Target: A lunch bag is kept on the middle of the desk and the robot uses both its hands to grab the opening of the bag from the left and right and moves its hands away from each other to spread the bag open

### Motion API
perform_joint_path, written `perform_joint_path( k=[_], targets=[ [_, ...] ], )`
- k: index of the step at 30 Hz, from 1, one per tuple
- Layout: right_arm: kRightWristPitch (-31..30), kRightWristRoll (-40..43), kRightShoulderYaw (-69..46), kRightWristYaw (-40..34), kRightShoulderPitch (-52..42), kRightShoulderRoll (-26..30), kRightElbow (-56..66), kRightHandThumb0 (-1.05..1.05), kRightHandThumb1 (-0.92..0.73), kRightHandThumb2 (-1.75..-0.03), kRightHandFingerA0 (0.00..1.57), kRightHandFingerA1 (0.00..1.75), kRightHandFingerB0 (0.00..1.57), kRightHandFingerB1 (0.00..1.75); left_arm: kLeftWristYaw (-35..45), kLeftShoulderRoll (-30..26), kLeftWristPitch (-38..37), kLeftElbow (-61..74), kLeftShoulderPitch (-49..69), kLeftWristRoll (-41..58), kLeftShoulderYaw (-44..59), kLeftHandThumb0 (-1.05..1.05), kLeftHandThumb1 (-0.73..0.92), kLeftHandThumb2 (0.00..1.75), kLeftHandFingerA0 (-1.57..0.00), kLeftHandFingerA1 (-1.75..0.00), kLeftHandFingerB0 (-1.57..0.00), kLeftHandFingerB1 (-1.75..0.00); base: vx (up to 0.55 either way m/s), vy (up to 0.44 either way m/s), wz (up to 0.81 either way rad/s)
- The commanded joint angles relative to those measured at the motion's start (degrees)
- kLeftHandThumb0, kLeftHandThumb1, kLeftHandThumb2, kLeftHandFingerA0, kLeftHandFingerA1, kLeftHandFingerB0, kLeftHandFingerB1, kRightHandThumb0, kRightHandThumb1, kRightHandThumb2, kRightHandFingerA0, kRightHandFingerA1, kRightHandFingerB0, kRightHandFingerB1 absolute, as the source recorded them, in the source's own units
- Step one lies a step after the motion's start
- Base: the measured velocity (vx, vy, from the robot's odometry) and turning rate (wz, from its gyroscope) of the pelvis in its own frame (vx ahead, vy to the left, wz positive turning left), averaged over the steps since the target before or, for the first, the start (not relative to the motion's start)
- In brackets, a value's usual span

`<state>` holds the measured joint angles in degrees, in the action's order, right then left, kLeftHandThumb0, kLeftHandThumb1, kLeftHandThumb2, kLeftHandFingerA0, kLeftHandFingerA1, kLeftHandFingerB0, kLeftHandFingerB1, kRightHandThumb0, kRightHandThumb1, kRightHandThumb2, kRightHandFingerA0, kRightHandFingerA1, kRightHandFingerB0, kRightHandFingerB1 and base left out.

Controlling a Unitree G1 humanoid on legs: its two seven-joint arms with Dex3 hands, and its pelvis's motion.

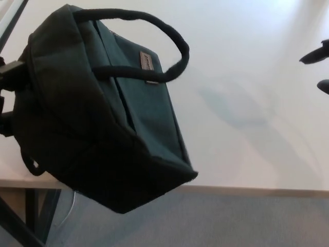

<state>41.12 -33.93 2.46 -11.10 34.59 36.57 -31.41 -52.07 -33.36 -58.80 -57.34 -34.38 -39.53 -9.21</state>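
Observation:
The dark green lunch bag (103, 113) hangs tilted at the left, its bottom corner jutting past the desk's front edge. Its looped handles (172, 43) and a small brown label (146, 63) face up, and the opening is turned away out of sight. My left hand (7, 77) shows only as black parts at the left border, pressed against the bag's side and shut on it. My right hand (314, 55) sits at the far right edge, well away from the bag; two of its fingers are spread with nothing between them.
The pale desk (247, 103) stretches out to the right of the bag, and its front edge (257, 189) runs across the lower picture. Grey floor lies below it. A dark desk leg (31, 216) stands at lower left.

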Motion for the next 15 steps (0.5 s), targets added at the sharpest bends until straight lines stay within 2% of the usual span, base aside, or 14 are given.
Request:
perform_joint_path(
  k=[1, 3, 4, 5, 6, 7, 8, 9, 11, 12, 13, 14, 15],
  targets=[
    [-1.55, 4.41, -0.63, 2.53, 0.71, -0.56, 2.40, -0.18, -0.44, -0.53, 0.87, 1.51, 0.84, 0.52, -0.06, 0.45, -2.55, 0.04, -1.11, 2.44, 1.26, -0.04, 0.47, 1.27, -0.96, -1.48, -0.92, -1.28, 0.00, 0.000, 0.00],
    [-0.57, 3.67, -0.49, 1.62, 1.30, -0.15, 1.80, -0.21, -0.44, -0.54, 0.88, 1.47, 0.82, 0.52, -0.37, 0.45, -1.84, 0.34, -1.27, 1.82, 1.21, -0.04, 0.45, 1.27, -0.94, -1.50, -0.90, -1.33, 0.00, 0.000, 0.00],
    [-0.52, 2.29, -0.42, 1.09, 3.09, 0.60, 3.05, -0.23, -0.42, -0.52, 0.80, 0.51, 0.71, 0.47, 0.39, 0.30, -1.98, 0.78, -1.60, 2.11, 1.35, -0.05, 0.56, 1.10, -0.92, -1.54, -0.86, -1.38, 0.00, 0.000, 0.00],
    [-1.43, 1.42, -0.36, 1.07, 4.03, 0.82, 3.92, -0.28, -0.40, -0.52, 0.71, 0.46, 0.61, 0.42, 0.42, 0.00, -1.78, 1.26, -1.77, 1.74, 1.31, -0.07, 0.60, 1.00, -0.91, -1.53, -0.84, -1.38, 0.00, 0.000, 0.00],
    [-1.84, 1.11, -0.33, 1.09, 4.35, 0.88, 4.26, -0.28, -0.40, -0.52, 0.71, 0.46, 0.61, 0.42, 0.42, -0.11, -1.68, 1.45, -1.82, 1.56, 1.31, -0.07, 0.60, 1.00, -0.91, -1.53, -0.84, -1.38, 0.00, 0.000, 0.00],
    [-2.91, 0.01, 0.00, 1.33, 5.58, 1.24, 4.47, -0.42, -0.37, -0.63, 0.56, 0.48, 0.44, 0.43, -0.20, -0.29, -1.45, 1.93, -1.96, 0.89, 1.22, -0.07, 0.62, 0.96, -0.93, -1.53, -0.86, -1.34, 0.00, 0.000, 0.00],
    [-3.19, -0.87, 0.69, 2.60, 8.63, 2.14, 4.62, -0.37, -0.42, -0.53, 0.47, 0.39, 0.30, 0.31, -0.09, -0.42, -1.03, 2.77, -2.26, 0.61, 1.21, -0.07, 0.63, 0.91, -0.93, -1.51, -0.89, -1.28, 0.00, 0.000, 0.00],
    [-3.09, -1.19, 1.10, 3.30, 10.54, 2.54, 4.64, -0.47, -0.38, -0.62, 0.40, 0.44, 0.19, 0.34, 0.71, -0.41, -1.33, 2.98, -2.45, 1.09, 1.27, -0.05, 0.60, 0.96, -0.92, -1.51, -0.88, -1.28, 0.00, 0.000, 0.00],
    [-3.69, -1.74, 2.08, 4.10, 13.89, 2.79, 4.73, -0.46, -0.37, -0.60, 0.35, 0.42, 0.14, 0.32, 1.45, -0.49, -2.02, 3.39, -2.65, 1.45, 1.28, -0.02, 0.56, 1.00, -0.91, -1.49, -0.88, -1.27, 0.00, 0.000, 0.00],
    [-4.66, -2.46, 3.01, 5.38, 17.70, 2.84, 4.67, -0.49, -0.34, -0.63, 0.28, 0.44, 0.09, 0.25, 1.10, -0.09, -0.58, 3.91, -2.95, 0.74, 1.06, -0.08, 0.53, 1.06, -0.96, -1.46, -0.91, -1.23, 0.00, 0.000, 0.00],
    [-5.58, -2.62, 3.79, 6.95, 20.24, 2.94, 4.47, -0.46, -0.33, -0.69, 0.24, 0.48, 0.00, 0.18, 0.23, 0.13, 1.37, 4.74, -2.94, -0.40, 0.85, -0.10, 0.51, 1.08, -0.94, -1.51, -0.91, -1.29, 0.00, 0.000, 0.00],
    [-6.39, -2.41, 4.48, 8.50, 21.81, 3.08, 4.16, -0.46, -0.33, -0.69, 0.24, 0.48, 0.00, 0.18, -0.86, 0.20, 3.40, 5.71, -2.74, -1.67, 0.67, -0.10, 0.51, 1.08, -0.94, -1.51, -0.91, -1.29, 0.00, 0.000, 0.00],
    [-7.50, -4.01, 5.26, 8.21, 23.53, 2.96, 4.20, -0.52, -0.33, -0.71, 0.25, 0.49, 0.00, 0.16, 0.65, 0.35, 2.31, 5.81, -2.87, -0.74, 0.65, -0.13, 0.52, 1.07, -0.95, -1.44, -0.93, -1.24, 0.00, 0.000, 0.00]
  ],
)
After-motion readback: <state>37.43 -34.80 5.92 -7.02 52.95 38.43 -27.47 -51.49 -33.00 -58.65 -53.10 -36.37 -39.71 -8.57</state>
